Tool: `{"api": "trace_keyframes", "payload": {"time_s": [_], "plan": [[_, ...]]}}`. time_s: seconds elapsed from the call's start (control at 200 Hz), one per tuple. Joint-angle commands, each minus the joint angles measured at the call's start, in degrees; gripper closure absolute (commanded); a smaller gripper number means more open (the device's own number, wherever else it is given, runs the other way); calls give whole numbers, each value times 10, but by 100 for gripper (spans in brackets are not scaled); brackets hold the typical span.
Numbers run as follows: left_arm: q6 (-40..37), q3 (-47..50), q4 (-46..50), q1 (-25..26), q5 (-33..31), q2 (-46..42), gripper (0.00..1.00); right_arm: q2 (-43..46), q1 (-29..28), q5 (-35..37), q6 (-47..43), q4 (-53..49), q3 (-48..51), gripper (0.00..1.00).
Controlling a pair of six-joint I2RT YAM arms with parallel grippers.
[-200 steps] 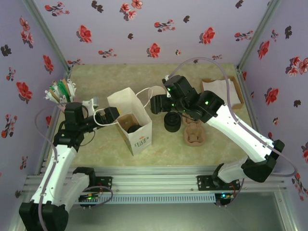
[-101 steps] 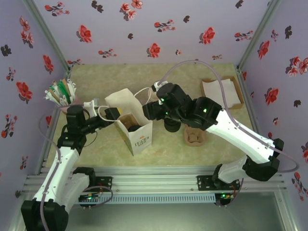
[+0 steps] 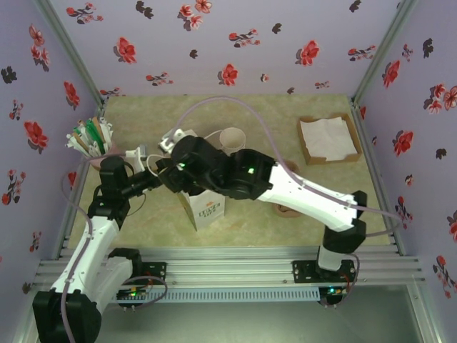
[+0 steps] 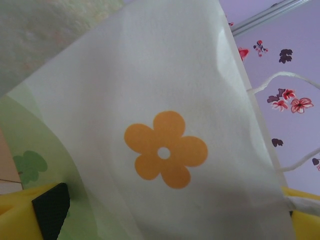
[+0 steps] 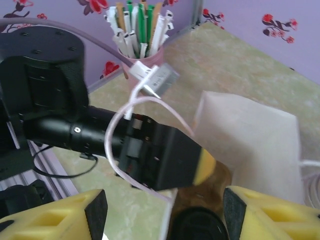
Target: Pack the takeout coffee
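Observation:
The white paper bag point(image 3: 208, 209) stands upright at centre left, and my right arm point(image 3: 193, 166) reaches over its open top. In the right wrist view the takeout coffee's black lid point(image 5: 200, 226) shows low inside the bag's brown interior. My right gripper point(image 5: 165, 215) hangs above it, open, with neither pad pressing on it. My left gripper point(image 3: 153, 179) is at the bag's left rim, jaws wide. One of its yellow-tipped fingers point(image 5: 205, 167) is inside the mouth. The flower-printed bag wall point(image 4: 165, 100) lies between the fingers of my left gripper point(image 4: 170, 220).
A pink holder of stirrers point(image 3: 89, 139) stands at far left, behind the left arm. A cream cup point(image 3: 232, 136) sits behind the bag. A cardboard tray of napkins point(image 3: 327, 138) is at back right. A brown item point(image 3: 287, 210) peeks from under the right arm.
My right arm has swung left from the black object at mid-table to above the bag's mouth, its jaws narrowing a little. The left gripper stays at the bag's rim.

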State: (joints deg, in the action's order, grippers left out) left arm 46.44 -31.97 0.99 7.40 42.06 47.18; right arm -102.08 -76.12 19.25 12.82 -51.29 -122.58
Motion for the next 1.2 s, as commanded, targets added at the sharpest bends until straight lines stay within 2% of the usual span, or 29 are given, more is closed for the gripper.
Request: {"api": "trace_keyframes", "payload": {"time_s": [0.0,0.175,0.31,0.475,0.56,0.765,0.85,1.19], "plan": [[-1,8,-11,3,10,2,1,-39,-14,39,-34,-18,-50,31],[0,10,-10,3,11,2,1,-109,-21,69,-32,-44,-127,26],[-1,11,-10,2,10,2,1,-153,-20,111,-29,-73,-178,29],[0,9,-3,2,10,0,1,-174,-8,141,2,-109,-210,55],[-5,2,14,2,9,-5,1,-171,2,144,17,-117,-209,76],[-17,-15,75,-1,7,-26,1,-166,13,153,38,-126,-201,97],[-20,-24,99,-3,8,-36,1,-166,20,156,48,-132,-197,100],[9,-40,84,-9,20,-65,1,-150,34,123,77,-122,-160,100]]}}
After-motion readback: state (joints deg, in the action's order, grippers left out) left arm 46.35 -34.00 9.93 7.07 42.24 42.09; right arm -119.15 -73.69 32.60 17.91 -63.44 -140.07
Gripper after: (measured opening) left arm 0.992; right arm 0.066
